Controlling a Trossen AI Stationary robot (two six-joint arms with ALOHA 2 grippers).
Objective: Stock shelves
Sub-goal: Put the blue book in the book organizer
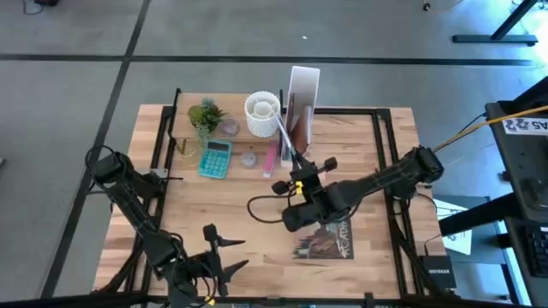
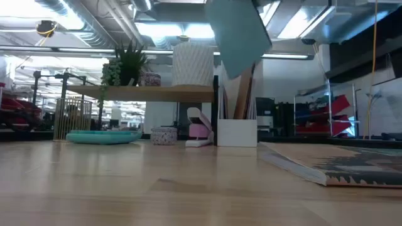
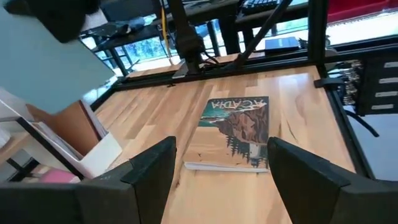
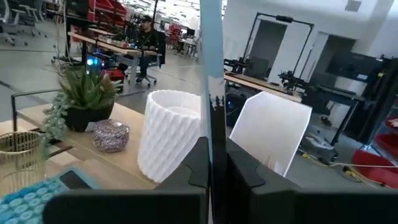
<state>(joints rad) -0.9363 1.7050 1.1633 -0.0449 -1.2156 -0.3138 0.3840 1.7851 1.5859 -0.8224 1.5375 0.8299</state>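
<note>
The shelves [image 2: 151, 93] stand at the table's far side, carrying a plant [image 2: 125, 66], a small jar [image 2: 149, 78] and a white ribbed vase [image 2: 193, 64]. My right gripper [image 1: 295, 175] is shut on a thin teal book [image 2: 237, 31], which hangs tilted above the white file box [image 2: 237, 132] right of the shelves. A book titled Acadia [image 1: 325, 239] lies flat on the table near the front. Left of that book, at the near edge, my left gripper [image 1: 224, 244] is open and has nothing between its fingers. My right gripper pinches the teal book between its two fingers, at the book's near edge [image 4: 211, 146]. The fingers reach in from the table's near right side toward the far side. The teal book stands on edge, seen edge-on from above [image 1: 284, 137], tilted and lifted clear of everything.
Under the shelf board sit a teal calculator [image 1: 215, 159], a small round jar [image 2: 163, 135] and a pink stapler [image 2: 200, 135]. A gold wire basket [image 4: 18, 162] stands at the shelves' left end. Brown folders [image 2: 242, 94] stick up from the file box.
</note>
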